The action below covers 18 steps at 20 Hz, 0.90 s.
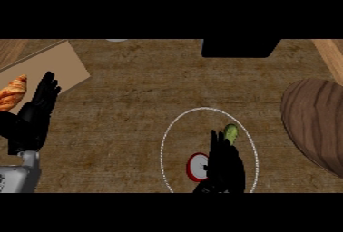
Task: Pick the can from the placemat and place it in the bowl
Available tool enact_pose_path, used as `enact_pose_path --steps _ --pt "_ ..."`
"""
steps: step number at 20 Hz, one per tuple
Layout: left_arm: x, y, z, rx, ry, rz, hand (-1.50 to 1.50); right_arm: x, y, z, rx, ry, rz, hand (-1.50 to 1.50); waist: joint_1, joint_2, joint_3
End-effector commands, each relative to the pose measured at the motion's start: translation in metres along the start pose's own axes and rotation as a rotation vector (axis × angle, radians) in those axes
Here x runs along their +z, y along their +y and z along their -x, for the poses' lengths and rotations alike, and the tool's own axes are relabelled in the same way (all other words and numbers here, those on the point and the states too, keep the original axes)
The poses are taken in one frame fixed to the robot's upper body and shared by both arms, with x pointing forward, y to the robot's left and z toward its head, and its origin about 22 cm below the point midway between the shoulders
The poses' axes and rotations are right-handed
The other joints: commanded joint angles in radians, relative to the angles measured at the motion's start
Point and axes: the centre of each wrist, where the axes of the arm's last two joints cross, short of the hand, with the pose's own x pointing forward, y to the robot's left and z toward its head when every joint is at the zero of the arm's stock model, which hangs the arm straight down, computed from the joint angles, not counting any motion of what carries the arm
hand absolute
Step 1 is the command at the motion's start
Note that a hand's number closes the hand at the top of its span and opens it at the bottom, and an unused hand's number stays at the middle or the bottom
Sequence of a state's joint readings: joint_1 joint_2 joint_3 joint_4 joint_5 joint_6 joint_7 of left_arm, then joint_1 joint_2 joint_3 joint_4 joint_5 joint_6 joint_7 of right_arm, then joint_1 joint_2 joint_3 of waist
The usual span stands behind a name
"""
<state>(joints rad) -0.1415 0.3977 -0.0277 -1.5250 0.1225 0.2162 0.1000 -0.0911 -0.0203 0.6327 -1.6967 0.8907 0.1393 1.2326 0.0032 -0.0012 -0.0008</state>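
A: Where is the can [198, 167] at this moment?

B: Low in the view, a little right of centre. It shows as a red ring round a white top, and it lies inside a thin white oval outline [175, 124] drawn on the brown tabletop [134, 113]. That outline appears to be the placemat's edge (its surface looks the same as the wood around it).

A: And the right hand [223, 167]?

B: It comes up from the lower edge and sits just right of the can, touching or overlapping its right rim. The fingers [217, 140] point up the view and look fairly straight and close together. I cannot see them curled round the can.

A: Anything else inside that oval?

B: A small green object [231, 132] just beyond the fingertips, partly hidden by them. I cannot tell what it is.

A: The bowl?

B: A large dark wooden bowl [315, 122] at the right edge, only partly in view, well apart from the can.

A: The left hand [30, 122]?

B: Resting open at the left edge, fingers up and straight. Beside it lies a croissant [13, 93] on a tan board [57, 63] in the upper left corner. A black block [240, 47] sits at the top edge.
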Motion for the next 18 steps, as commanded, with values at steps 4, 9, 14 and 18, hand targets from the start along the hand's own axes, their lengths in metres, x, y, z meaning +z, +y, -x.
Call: enact_pose_path --steps 4,9,14,18 --pt "-0.006 0.003 -0.003 0.004 -0.014 0.019 0.00 -0.013 0.006 -0.012 -0.016 0.199 -0.102 1.50 0.007 0.003 0.001" --pt "0.004 0.002 0.005 0.013 0.001 0.020 0.00 -0.026 0.005 -0.018 -0.026 0.114 -0.051 1.50 0.006 0.001 0.001" --pt "0.005 0.011 0.007 0.016 0.004 0.006 0.00 -0.034 0.028 -0.016 -0.039 0.084 -0.030 1.50 0.007 0.002 0.001" --pt "0.006 0.001 0.005 0.015 0.010 0.025 0.00 -0.027 0.009 -0.019 -0.018 0.107 0.062 1.50 -0.001 -0.001 0.000"
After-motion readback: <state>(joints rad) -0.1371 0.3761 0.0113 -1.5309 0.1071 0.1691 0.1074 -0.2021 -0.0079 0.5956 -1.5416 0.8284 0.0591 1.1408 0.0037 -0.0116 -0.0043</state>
